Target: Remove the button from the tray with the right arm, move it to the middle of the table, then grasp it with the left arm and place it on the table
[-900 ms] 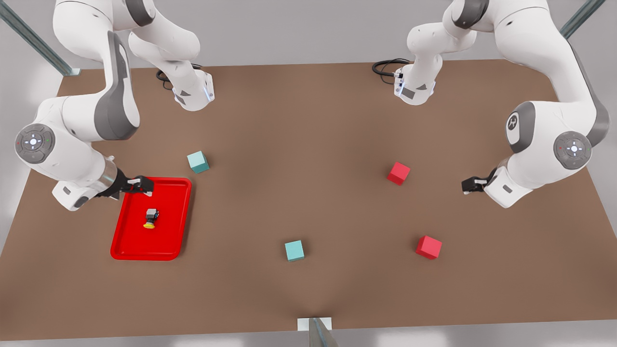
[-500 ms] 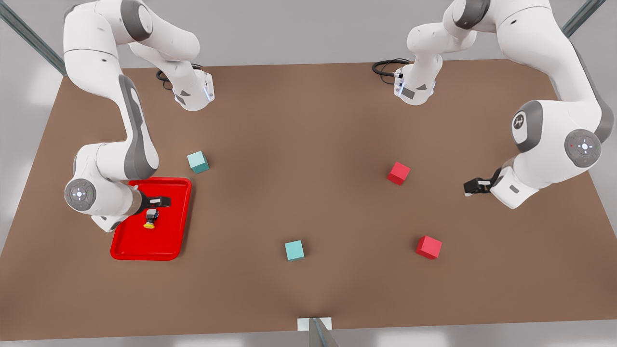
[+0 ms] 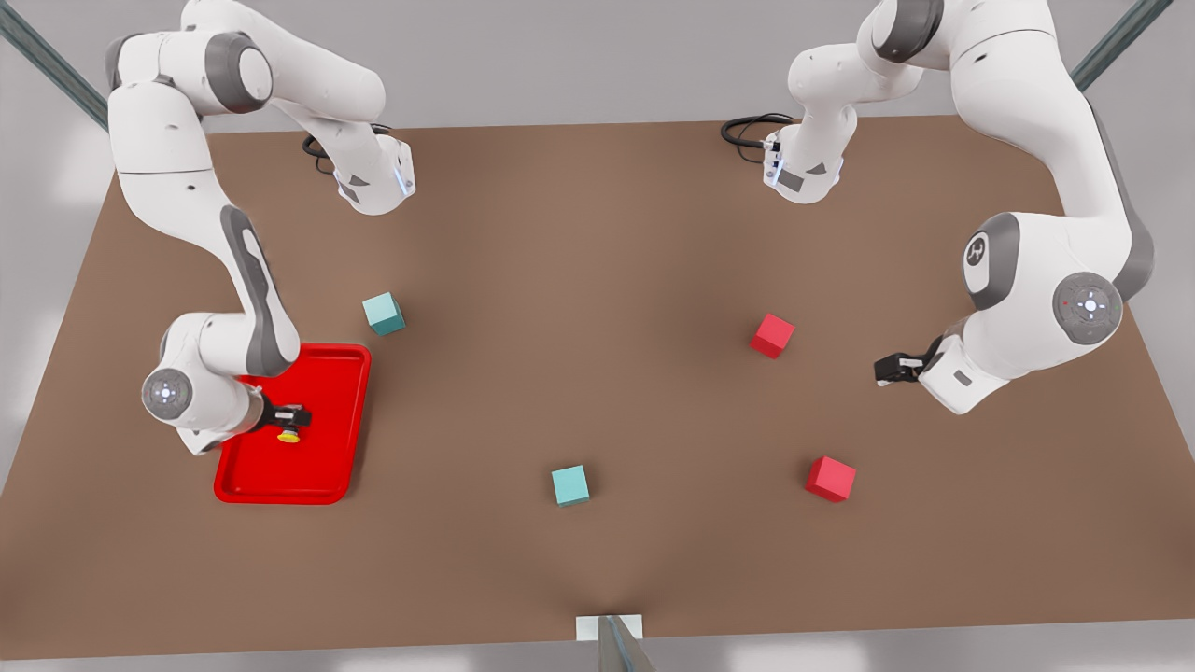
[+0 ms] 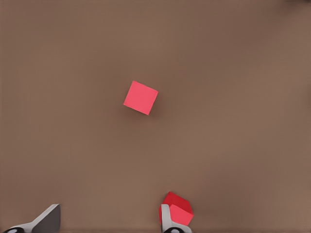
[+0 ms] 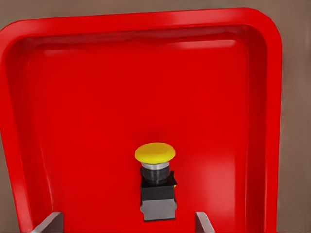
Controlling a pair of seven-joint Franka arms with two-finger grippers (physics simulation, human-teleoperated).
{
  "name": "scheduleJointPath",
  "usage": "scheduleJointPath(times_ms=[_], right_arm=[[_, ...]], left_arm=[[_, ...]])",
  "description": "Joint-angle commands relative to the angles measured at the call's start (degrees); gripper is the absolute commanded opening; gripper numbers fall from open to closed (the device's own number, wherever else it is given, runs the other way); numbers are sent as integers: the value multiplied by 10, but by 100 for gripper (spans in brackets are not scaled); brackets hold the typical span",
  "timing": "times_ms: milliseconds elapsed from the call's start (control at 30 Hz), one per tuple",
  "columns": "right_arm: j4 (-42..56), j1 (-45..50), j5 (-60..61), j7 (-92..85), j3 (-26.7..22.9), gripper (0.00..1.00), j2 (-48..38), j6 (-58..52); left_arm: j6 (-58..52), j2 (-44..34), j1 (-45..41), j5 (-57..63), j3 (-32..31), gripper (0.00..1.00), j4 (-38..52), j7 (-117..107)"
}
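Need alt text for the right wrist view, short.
A tiny push-button with a round yellow cap and dark grey-black body lies on its side in a shallow glossy red rectangular tray, between the open fingertips of the right claw. Matte brown tabletop shows beyond the tray's raised rim.

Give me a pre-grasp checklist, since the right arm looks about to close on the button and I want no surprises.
1. Right gripper open: ok.
2. Button between the fingers: ok, it lies on its side in line with the gap.
3. Button inside the tray: ok.
4. Fingers low enough to grip: cannot tell.
5. Left gripper open, waiting over the table near the red cubes: ok.
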Motion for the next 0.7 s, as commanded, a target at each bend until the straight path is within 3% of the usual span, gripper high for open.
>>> scheduleJointPath(times_ms=[0,33,67,400,500,667], right_arm=[[0,-50,-70,-56,42,100,12,26],[-9,-112,-123,-56,103,100,18,26],[-16,-133,-148,-77,124,100,20,26],[-42,-139,-143,-83,146,100,32,39],[-76,-205,-141,16,202,100,24,73],[-95,-210,-141,27,207,100,25,95]], left_arm=[[-2,-1,0,1,0,100,0,-5],[-4,-3,0,1,0,100,0,-6],[-4,-5,-1,1,0,100,0,-6],[-10,-5,-2,2,0,100,0,-6],[-9,-2,-3,2,0,100,0,-6],[-8,1,-4,2,0,100,-2,-6]])
